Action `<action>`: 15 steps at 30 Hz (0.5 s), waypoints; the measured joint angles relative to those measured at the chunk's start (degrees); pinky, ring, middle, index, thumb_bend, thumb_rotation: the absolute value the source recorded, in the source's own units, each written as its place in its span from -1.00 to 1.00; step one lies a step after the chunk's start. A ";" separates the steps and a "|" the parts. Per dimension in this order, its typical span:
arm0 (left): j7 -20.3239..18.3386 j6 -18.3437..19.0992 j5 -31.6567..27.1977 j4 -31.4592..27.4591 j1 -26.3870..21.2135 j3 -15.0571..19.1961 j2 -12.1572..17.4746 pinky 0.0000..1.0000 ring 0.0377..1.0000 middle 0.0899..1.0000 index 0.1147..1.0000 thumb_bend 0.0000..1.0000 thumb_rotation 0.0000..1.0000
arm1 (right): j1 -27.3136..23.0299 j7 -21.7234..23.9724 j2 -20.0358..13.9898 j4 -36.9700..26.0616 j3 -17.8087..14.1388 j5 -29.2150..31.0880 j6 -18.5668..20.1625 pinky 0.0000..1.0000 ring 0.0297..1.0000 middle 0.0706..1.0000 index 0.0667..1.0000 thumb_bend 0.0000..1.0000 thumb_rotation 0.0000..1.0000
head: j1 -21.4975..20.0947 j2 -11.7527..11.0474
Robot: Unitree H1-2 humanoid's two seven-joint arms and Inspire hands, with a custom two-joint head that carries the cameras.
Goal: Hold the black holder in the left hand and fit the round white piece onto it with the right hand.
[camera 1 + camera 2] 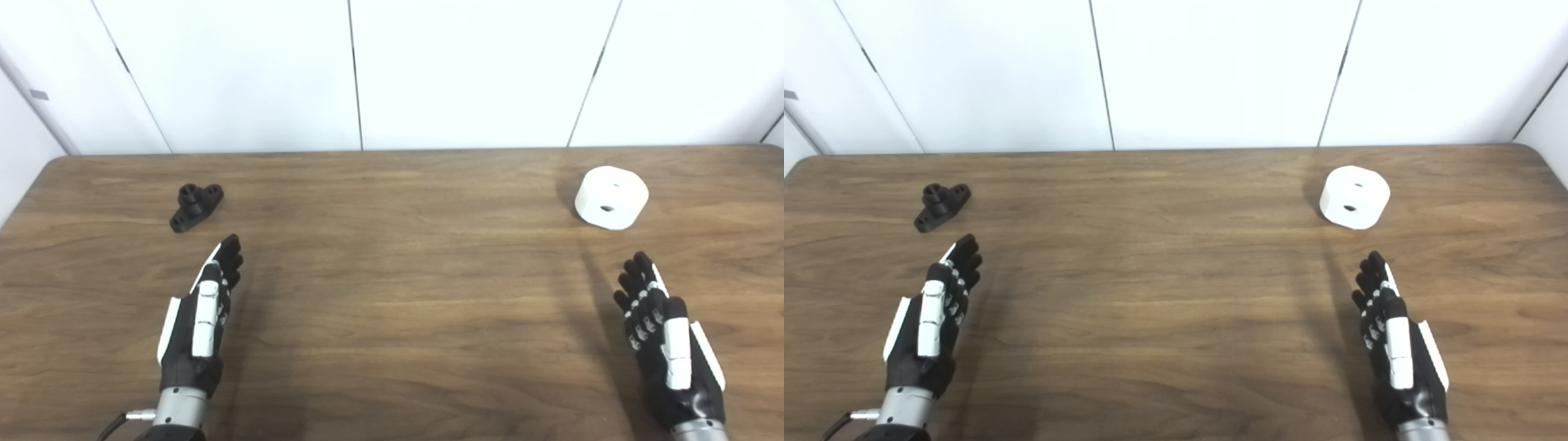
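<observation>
I see left hand (199, 315) and right hand (664, 343) flat, fingers extended, empty; black holder (196, 206) at 10 o'clock, round white piece (611, 197) at 2.

wooden table (392, 306) | white panelled wall (465, 67) behind

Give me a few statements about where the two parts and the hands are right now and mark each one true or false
1. The black holder lies on the table, beyond the left hand. True.
2. The right hand is closed around the round white piece. False: that hand is open and short of the piece, not touching it.
3. The white piece is already fitted onto the holder. False: they lie far apart, holder at the left, piece at the right.
4. The white piece shows two dark holes. True.
5. The left hand holds the holder. False: it is open and holds nothing.
</observation>
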 measured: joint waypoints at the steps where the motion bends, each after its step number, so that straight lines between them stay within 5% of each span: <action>1: 0.00 0.00 0.01 0.00 0.00 -0.02 0.00 0.98 0.94 0.91 0.84 0.14 0.95 | 0.00 0.00 0.00 0.38 0.00 -0.03 -0.18 1.00 1.00 1.00 1.00 0.27 1.00 | 0.00 0.00; 15: -0.01 -0.02 0.06 0.00 0.00 -0.16 -0.03 0.99 0.94 0.90 0.83 0.15 0.98 | 0.01 0.08 -0.04 0.60 -0.04 0.05 -0.37 1.00 1.00 1.00 1.00 0.28 0.99 | 1.32 -0.26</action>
